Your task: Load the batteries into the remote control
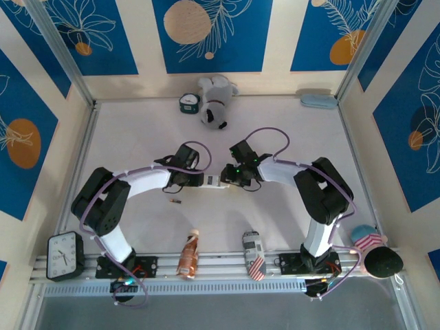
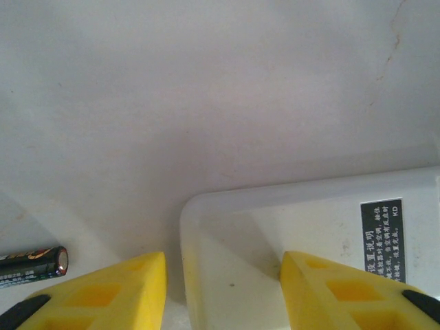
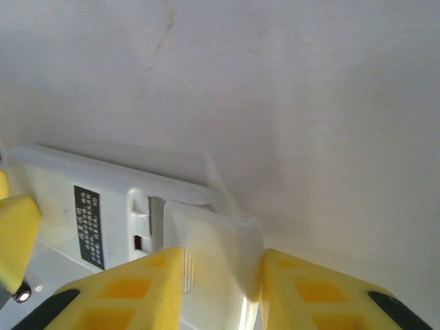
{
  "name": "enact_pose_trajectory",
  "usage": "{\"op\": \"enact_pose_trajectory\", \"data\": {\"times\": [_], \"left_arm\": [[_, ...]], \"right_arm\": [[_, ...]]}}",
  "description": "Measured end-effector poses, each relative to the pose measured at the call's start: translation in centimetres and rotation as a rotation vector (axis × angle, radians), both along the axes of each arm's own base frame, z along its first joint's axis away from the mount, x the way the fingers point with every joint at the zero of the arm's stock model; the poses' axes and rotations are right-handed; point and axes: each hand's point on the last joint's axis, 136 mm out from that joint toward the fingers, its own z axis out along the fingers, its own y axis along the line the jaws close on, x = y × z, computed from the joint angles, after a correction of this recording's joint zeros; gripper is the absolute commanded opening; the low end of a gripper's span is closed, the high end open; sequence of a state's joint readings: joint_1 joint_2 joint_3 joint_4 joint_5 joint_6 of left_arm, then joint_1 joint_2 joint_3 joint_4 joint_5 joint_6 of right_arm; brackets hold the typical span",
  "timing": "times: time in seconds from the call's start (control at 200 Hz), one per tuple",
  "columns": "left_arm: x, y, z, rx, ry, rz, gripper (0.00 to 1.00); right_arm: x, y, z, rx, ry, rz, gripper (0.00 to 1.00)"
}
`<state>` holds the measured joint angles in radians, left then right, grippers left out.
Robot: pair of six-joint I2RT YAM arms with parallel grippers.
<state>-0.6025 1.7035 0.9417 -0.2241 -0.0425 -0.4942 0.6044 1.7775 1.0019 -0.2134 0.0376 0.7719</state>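
From above, the two arms are meeting at the middle of the surface, over the remote control. The remote is lying flat, and both its ends are hiding under the tools. The left tool is sitting at its left end and the right tool at its right end. From up here the fingers are too small to show how they are standing. One battery is lying alone on the surface just in front of the left tool, apart from the remote.

The left wrist camera is showing the left tool with its yellow fingers standing apart. A rounded corner of the remote is lying between them, back side up, with its black label cut off by the right finger. Whether the pads are touching it is hard to make out. The battery is lying at lower left, cut off by the frame edge.

The right wrist camera is showing the right tool with its fingers apart over a white cover, which is half covering the remote's battery slot. The inside of the slot is too hidden to read.
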Motion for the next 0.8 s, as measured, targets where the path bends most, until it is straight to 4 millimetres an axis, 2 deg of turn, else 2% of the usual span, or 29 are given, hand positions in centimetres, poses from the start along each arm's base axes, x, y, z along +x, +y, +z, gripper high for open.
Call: {"op": "enact_pose_trajectory", "data": {"times": [0.14,0.355,0.44,0.53,0.595,0.8], "left_arm": [[0.0,0.0,0.0,0.000,0.000,0.000,0.48],[0.0,0.0,0.0,0.001,0.000,0.000,0.48],[0.0,0.0,0.0,0.001,0.000,0.000,0.48],[0.0,0.0,0.0,0.001,0.000,0.000,0.49],[0.0,0.0,0.0,0.001,0.000,0.000,0.49],[0.0,0.0,0.0,0.005,-0.001,-0.005,0.49]], "right_arm": [[-0.3,-1.5,0.2,-0.014,0.002,-0.027,0.34],[-0.9,-3.6,-1.1,-0.037,0.036,-0.065,0.34],[-0.8,-3.6,-0.8,-0.027,0.029,-0.066,0.38],[-1.0,-3.4,-0.5,-0.025,0.020,-0.054,0.52],[-1.1,-3.1,-0.2,-0.021,0.007,-0.039,0.59],[-1.1,-0.9,0.9,-0.012,-0.025,0.029,0.59]]}}
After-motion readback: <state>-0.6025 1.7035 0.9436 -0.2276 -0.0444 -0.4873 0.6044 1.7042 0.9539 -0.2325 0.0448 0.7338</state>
